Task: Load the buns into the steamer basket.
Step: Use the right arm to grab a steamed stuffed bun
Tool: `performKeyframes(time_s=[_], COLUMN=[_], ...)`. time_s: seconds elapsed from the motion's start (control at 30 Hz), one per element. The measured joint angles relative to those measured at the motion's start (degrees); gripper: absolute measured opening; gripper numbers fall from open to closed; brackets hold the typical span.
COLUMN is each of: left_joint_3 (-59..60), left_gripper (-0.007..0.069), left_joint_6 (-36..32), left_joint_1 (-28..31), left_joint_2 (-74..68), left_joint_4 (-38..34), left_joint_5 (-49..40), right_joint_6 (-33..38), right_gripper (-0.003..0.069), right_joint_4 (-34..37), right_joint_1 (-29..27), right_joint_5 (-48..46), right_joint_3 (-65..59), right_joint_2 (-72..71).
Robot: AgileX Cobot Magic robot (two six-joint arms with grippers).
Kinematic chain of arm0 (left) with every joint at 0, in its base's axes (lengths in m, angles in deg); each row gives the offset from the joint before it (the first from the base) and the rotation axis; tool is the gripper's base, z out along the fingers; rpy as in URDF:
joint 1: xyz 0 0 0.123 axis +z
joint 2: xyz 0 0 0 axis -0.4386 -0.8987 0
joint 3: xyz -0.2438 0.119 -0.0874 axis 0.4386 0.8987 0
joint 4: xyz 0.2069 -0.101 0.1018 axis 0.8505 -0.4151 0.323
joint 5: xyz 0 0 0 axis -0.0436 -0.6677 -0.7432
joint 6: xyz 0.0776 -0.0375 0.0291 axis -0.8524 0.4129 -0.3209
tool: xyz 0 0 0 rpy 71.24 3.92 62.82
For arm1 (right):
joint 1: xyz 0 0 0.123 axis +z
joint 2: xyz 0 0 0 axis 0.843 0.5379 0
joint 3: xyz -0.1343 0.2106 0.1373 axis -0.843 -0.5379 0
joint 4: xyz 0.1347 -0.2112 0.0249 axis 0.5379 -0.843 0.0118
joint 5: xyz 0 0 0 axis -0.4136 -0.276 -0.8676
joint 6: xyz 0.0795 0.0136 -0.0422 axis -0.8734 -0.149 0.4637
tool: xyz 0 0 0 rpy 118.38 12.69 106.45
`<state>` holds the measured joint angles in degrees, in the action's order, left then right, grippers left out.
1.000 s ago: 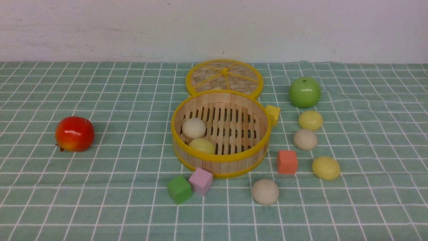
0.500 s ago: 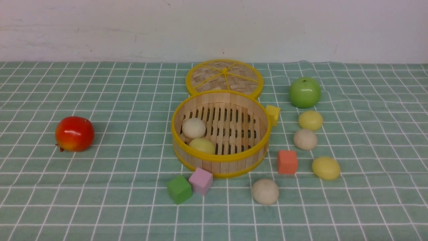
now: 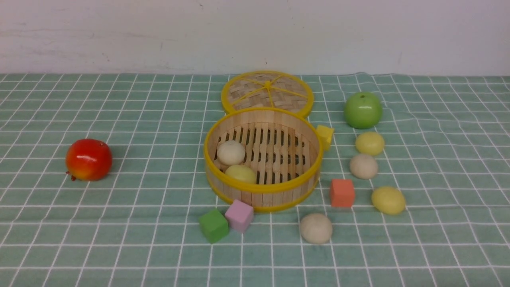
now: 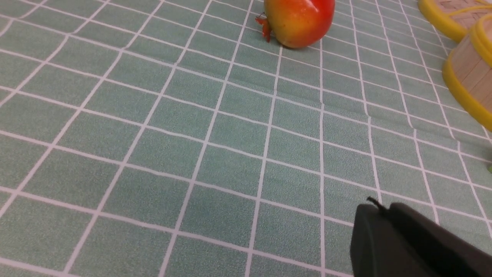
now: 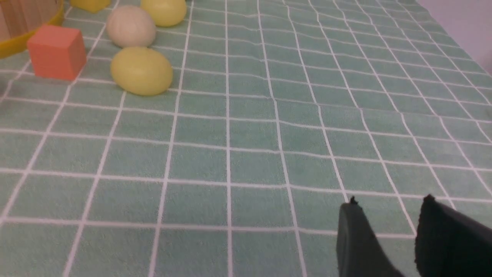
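We judge the buns (image 3: 316, 227) light, smooth, roll-prone; we'd pinch each across its middle. Left gripper (image 4: 384, 207) looks closed; right gripper (image 5: 390, 200) open, empty.

The front camera stood on the robot's own side, raised, facing forward and slightly down across the surface (image 3: 119, 239) to the wall (image 3: 119, 36). Each wrist camera sat low and close over the surface, looking out past its own jaws at a shallow angle. The left wrist view shared the red apple (image 3: 88, 159) and the steamer basket (image 3: 261, 187) with the front view. The right wrist view shared the orange cube (image 3: 342, 193) and nearby buns (image 3: 388, 200).
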<state>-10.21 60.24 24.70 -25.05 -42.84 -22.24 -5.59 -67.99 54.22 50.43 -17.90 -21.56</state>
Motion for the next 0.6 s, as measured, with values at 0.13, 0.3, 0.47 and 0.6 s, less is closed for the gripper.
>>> performKeyframes(time_s=[0.13, 0.3, 0.47, 0.6], left_joint_3=[0.0, 0.0, 0.0, 0.0], left_gripper=[0.0038, 0.004, 0.0041, 0.0041], left_joint_6=[0.0, 0.0, 0.0, 0.0], left_joint_1=[0.0, 0.0, 0.0, 0.0], left_joint_2=[0.0, 0.0, 0.0, 0.0], left_joint_4=[0.0, 0.0, 0.0, 0.0], left_joint_5=[0.0, 0.0, 0.0, 0.0], right_joint_6=[0.0, -0.7, -1.1, -2.5], right_gripper=[0.024, 0.024, 0.024, 0.024], right_joint_4=[4.5, 11.2, 13.6, 13.7], right_joint_1=[0.0, 0.0, 0.0, 0.0], right_joint_5=[8.7, 26.1, 38.1, 42.0], right_joint_3=[-0.3, -0.3, -0.3, 0.0], right_joint_2=[0.0, 0.0, 0.0, 0.0])
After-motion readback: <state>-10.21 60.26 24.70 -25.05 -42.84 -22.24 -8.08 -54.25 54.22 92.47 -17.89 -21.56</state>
